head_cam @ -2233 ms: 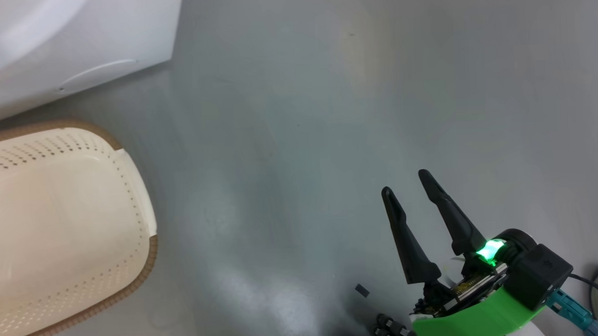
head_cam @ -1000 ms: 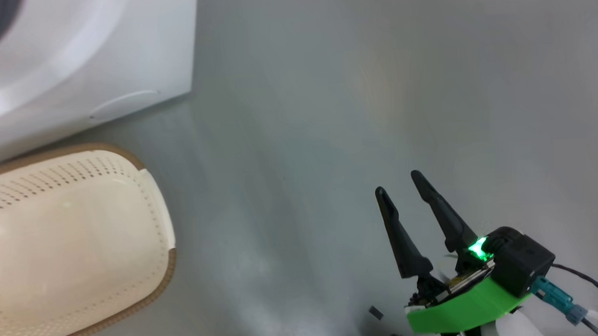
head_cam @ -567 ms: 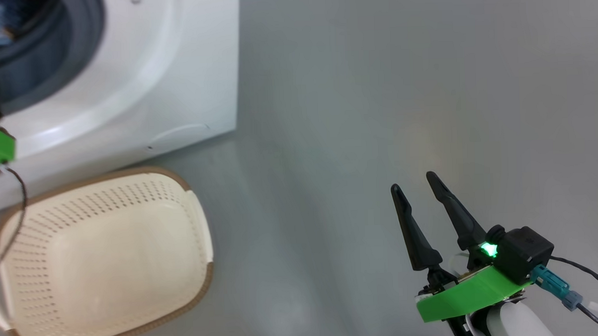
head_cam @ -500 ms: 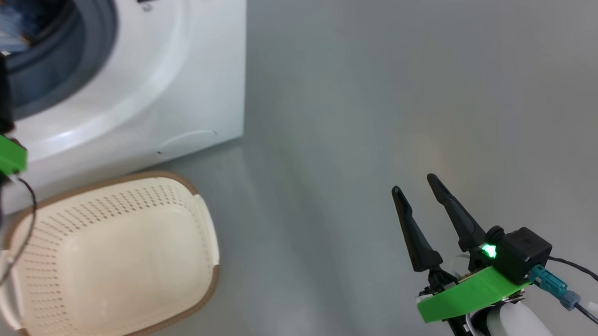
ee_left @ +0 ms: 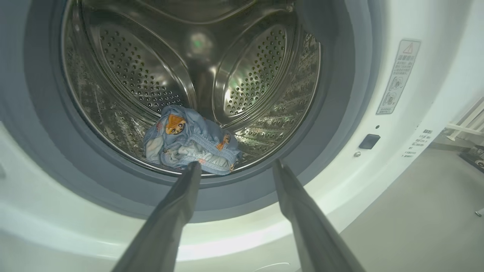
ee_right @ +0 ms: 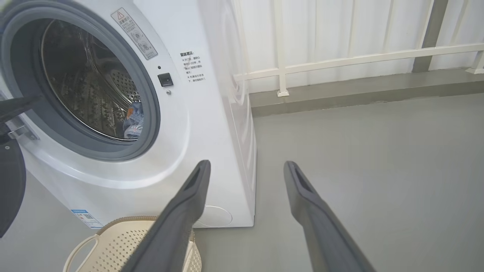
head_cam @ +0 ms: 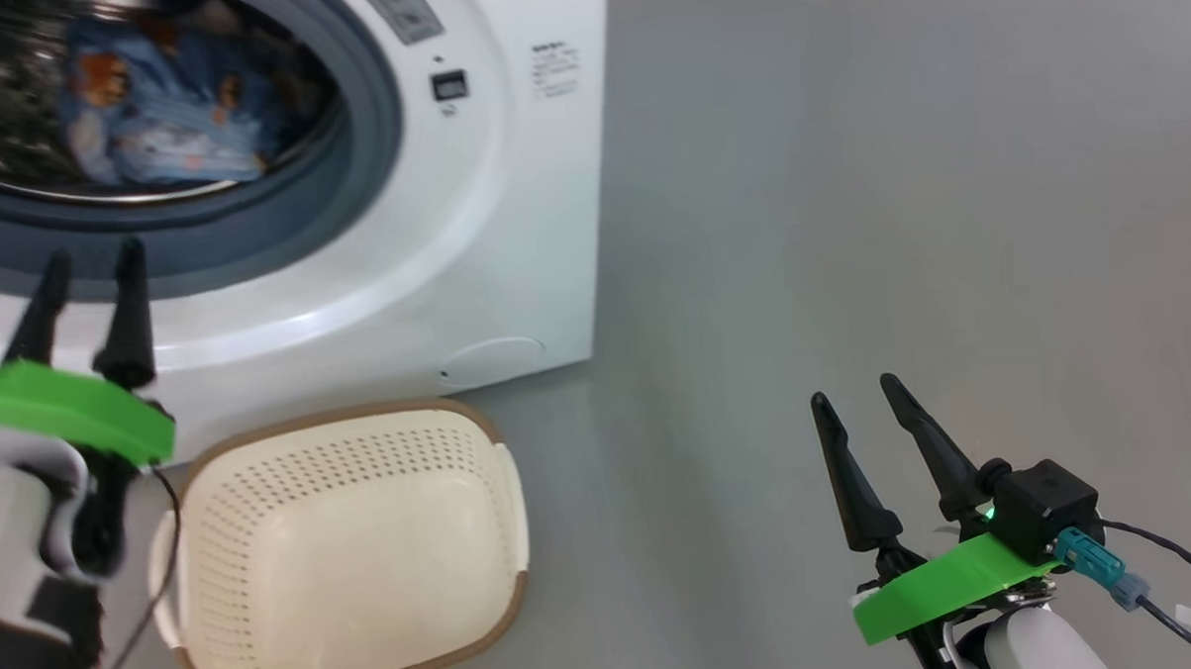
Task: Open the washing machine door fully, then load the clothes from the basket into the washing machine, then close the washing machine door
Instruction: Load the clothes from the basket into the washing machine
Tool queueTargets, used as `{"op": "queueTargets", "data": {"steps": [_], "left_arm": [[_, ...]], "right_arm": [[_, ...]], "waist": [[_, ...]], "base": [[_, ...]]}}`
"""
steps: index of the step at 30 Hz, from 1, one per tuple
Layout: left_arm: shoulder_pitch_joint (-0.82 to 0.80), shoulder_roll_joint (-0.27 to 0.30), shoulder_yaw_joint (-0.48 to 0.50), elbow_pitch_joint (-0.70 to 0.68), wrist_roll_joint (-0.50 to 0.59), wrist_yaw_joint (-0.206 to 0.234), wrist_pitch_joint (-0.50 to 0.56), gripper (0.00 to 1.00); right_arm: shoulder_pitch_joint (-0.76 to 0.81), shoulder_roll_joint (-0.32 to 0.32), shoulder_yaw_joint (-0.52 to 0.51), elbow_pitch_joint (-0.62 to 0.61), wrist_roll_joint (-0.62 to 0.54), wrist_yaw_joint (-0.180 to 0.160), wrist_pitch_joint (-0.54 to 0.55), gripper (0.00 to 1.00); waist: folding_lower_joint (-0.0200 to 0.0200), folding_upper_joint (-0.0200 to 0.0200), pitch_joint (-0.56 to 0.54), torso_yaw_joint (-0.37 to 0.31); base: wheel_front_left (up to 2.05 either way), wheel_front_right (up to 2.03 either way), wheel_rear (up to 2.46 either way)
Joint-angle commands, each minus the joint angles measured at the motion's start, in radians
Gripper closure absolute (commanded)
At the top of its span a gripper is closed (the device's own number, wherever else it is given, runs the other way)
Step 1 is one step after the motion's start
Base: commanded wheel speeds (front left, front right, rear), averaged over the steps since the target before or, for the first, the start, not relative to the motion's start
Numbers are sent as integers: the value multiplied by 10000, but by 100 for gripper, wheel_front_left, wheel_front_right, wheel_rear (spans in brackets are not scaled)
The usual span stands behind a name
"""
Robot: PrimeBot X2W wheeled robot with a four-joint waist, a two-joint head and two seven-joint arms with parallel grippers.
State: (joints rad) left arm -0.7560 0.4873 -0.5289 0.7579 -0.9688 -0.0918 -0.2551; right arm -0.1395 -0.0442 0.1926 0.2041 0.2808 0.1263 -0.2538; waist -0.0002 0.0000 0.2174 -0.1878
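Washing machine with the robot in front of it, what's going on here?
A two-armed robot is doing laundry. The blue printed clothes lie in the drum of the washing machine, and the basket on the floor before it is empty. The left end effector, open and empty, points at the drum opening; the right end effector, also open, hovers over the floor. The door is open, not yet closed.
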Motion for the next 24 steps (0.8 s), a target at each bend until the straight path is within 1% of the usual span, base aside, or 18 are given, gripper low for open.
{"op": "queueTargets", "data": {"steps": [1,5,8,15,19,20,24], "left_arm": [[167,369,522,-353,256,86,-64,0],[1172,163,1291,-1137,961,206,-65,0],[1929,1,1886,-1728,1434,201,-65,0],[3797,-400,3265,-3010,2378,22,-66,0],[4692,-694,3920,-3519,2831,-7,-66,0],[4692,-694,3920,-3519,2831,-7,-66,0],[5639,-1117,4667,-4145,3215,-66,-66,0]], "right_arm": [[-244,-60,169,-165,-91,44,-80,0],[-184,-60,45,-28,-132,44,-80,0],[-134,-60,13,23,-151,44,-80,0],[-13,-60,-46,47,-200,44,-80,0],[26,-60,-45,110,-210,44,-80,0],[26,-60,-45,110,-210,44,-80,0],[60,-60,-35,164,-196,44,-80,0]], "waist": [[2,0,-618,614],[2,0,-885,882],[2,0,-1089,1043],[2,0,-1464,1289],[2,0,-1631,1348],[2,0,-1631,1348],[2,0,-1791,1342]], "base": [[0,0,0],[0,0,0],[0,0,0],[0,0,0],[0,0,0],[0,0,0],[0,0,0]]}}
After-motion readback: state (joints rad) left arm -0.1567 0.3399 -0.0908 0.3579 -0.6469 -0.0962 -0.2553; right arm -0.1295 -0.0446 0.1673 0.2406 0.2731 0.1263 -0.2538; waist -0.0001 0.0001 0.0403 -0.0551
